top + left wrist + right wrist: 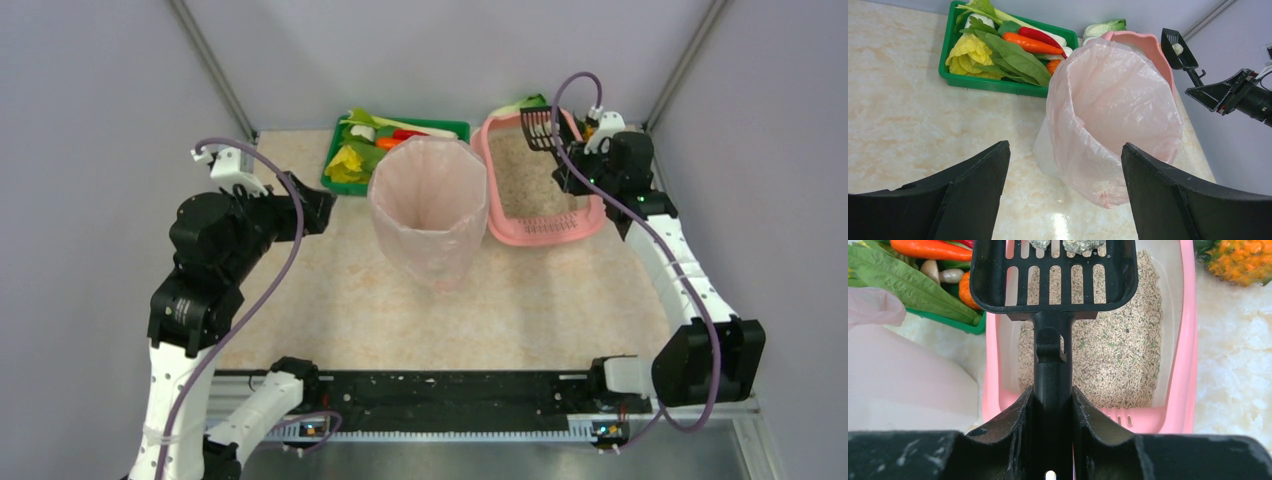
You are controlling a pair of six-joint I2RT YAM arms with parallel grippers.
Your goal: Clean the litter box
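Right claw (1053, 396) pinches the scoop (1053, 311) over the litter box (1188, 340) beside the lined bin (428, 212); left claw (1065, 147) spread.

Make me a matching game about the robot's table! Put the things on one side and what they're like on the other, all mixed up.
Things:
1. scoop
2. litter box
3. green tray
4. bin

What they're like:
A. full of vegetables
B. clamped in the right gripper
C. has beige litter inside
D. tall, white and lined with a pink bag

Pairs: 1-B, 2-C, 3-A, 4-D
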